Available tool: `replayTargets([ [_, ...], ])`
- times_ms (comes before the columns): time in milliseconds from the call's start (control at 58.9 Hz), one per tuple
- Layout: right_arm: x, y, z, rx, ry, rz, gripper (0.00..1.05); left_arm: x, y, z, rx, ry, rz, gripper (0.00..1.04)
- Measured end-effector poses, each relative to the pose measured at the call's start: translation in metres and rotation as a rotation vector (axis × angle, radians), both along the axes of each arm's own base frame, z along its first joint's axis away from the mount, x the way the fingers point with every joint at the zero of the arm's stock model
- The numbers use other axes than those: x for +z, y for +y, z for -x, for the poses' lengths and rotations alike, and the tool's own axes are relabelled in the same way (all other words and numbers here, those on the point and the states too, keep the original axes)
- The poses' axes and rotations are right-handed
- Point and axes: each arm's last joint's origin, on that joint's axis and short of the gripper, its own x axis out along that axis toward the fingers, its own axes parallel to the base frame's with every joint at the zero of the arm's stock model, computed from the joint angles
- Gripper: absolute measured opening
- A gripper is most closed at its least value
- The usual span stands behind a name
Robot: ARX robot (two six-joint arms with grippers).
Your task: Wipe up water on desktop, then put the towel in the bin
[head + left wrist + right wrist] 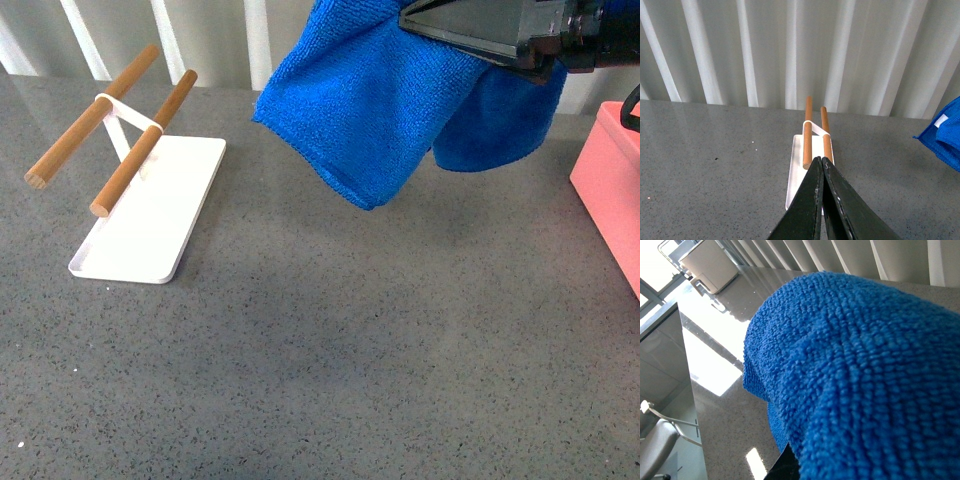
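As the right gripper (445, 30) holds the towel (360, 110) up and the left gripper (821, 164) is closed on nothing, wiping seems done, so next carry it over the bin (610, 180).

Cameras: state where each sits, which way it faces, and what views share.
Front view: on the body, looking down on the desktop, tray, bin; right gripper holds the towel aloft.
Left wrist view: behind the shut left gripper, facing the tray and ribbed wall.
Right wrist view: against the towel, which fills much of it.
Shared: towel in all three; tray in front and left wrist.
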Motion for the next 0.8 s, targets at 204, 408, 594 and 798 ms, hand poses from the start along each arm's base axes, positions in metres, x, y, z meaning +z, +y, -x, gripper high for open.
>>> replayTargets([
  [204, -0.005, -0.003, 0.000, -0.049, 0.035, 0.063, 0.04, 0.000, 0.000, 0.000, 0.000, 0.000, 0.000, 0.38],
  [408, -0.026, -0.005, -0.017, -0.099, 0.071, 0.281, 0.04, 0.000, 0.000, 0.000, 0.000, 0.000, 0.000, 0.79],
  [594, -0.074, -0.002, -0.031, -0.072, 0.171, 0.554, 0.04, 0.000, 0.000, 0.000, 0.000, 0.000, -0.002, 0.97],
  [798, -0.108, -0.012, -0.037, -0.049, 0.289, 0.899, 0.04, 0.000, 0.000, 0.000, 0.000, 0.000, -0.002, 0.98],
])
